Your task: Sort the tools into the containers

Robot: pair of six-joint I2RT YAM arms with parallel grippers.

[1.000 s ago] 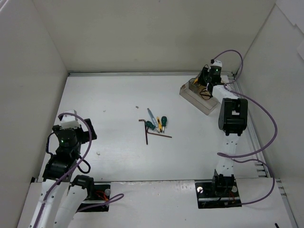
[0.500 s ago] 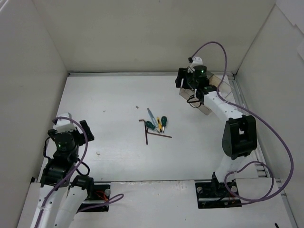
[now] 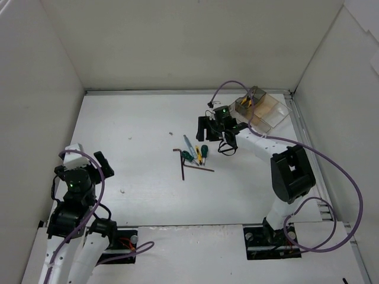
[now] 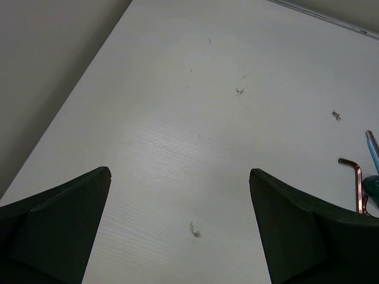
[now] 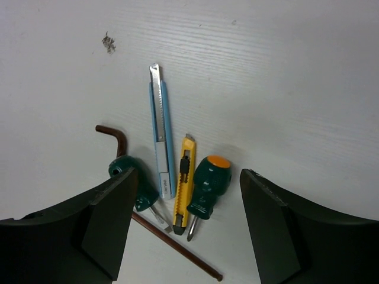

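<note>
While the right tool hangs spread above the tools, left tool spread, arm folded low.

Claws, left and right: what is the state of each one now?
Left claw: open, holding nothing.
Right claw: open, holding nothing.

Green screwdriver and hex key partly behind the right fingers.

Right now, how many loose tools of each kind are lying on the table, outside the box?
Green-handled screwdrivers: 2
Snap-off knives: 2
Hex keys: 2
Total: 6
</note>
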